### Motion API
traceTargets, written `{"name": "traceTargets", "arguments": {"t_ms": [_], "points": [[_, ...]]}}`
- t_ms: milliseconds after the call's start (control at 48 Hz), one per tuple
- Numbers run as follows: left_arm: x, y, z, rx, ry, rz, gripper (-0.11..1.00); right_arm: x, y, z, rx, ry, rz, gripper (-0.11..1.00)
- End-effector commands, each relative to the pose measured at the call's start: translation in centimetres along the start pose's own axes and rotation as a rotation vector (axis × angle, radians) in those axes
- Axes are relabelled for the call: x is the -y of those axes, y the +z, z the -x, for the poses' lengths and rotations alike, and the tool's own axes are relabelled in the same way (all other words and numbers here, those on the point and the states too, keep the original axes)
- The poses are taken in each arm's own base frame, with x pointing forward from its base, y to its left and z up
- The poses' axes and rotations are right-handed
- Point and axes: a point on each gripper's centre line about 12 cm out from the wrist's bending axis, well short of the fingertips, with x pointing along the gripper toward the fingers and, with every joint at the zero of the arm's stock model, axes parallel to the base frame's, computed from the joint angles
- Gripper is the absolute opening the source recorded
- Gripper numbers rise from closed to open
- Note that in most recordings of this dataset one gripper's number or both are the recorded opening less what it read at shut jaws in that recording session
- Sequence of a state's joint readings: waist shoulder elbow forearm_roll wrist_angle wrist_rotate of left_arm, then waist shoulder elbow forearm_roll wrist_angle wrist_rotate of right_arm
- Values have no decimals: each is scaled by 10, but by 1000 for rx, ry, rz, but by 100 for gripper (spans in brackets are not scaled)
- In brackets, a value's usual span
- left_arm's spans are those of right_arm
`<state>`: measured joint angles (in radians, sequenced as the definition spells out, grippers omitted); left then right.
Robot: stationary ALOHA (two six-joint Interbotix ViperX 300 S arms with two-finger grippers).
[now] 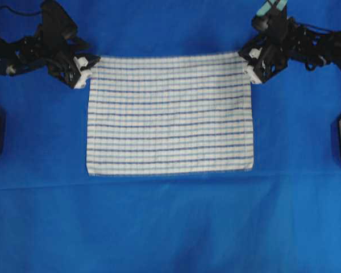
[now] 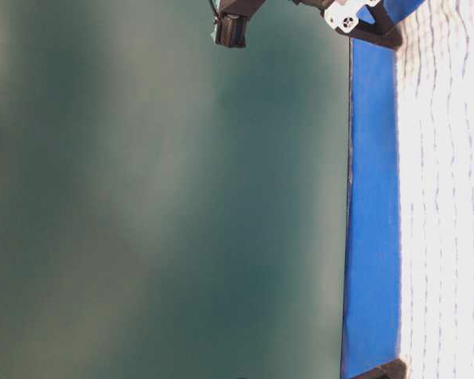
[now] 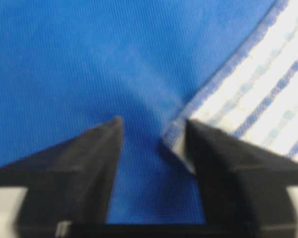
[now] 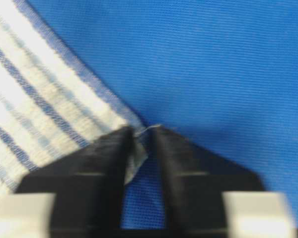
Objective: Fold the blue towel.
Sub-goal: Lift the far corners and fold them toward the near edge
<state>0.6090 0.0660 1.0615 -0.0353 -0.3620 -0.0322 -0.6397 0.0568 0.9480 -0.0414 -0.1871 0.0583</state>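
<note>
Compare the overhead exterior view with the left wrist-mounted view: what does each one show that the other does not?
Only the overhead view shows the whole striped towel lying flat, all four corners, and both arms: the left gripper at one far corner, the right gripper at the other.

Only the left wrist view shows the jaws close up: a gap remains between them, and the towel's hemmed corner lies against the inside of one finger, not yet pinched.

Both show the towel on the plain blue cloth.
</note>
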Motion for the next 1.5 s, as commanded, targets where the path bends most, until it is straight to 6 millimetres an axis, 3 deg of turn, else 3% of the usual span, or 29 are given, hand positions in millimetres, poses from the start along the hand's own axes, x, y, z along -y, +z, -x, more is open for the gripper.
{"name": "traceTargets", "arguments": {"t_ms": [0, 42, 104, 229, 333, 562, 854, 1124, 1478], "points": [[1, 0, -1, -22, -3, -5, 36, 0, 7, 1, 20, 0, 4, 13], [1, 0, -1, -23, -3, -6, 26, 0, 6, 1, 18, 1, 3, 5], [2, -2, 0, -26, -5, -13, 15, 0, 6, 1, 18, 1, 3, 5], [4, 0, 0, -20, -12, -38, 6, -1, 6, 1, 17, 2, -3, 5], [5, 6, -1, -2, -13, -55, 6, -1, 11, 4, 34, 2, -12, 5], [8, 42, 2, 78, -16, -99, 6, 2, 26, 17, 94, -5, -21, 5], [9, 61, 29, 117, -19, -103, 6, 3, 42, 38, 171, -5, -24, 5], [18, 52, 38, 111, -46, -109, 6, -5, 40, 41, 168, 13, -15, 5], [80, 24, 59, 99, -223, -255, 6, -62, 9, 77, 172, 175, 38, 5]]}}
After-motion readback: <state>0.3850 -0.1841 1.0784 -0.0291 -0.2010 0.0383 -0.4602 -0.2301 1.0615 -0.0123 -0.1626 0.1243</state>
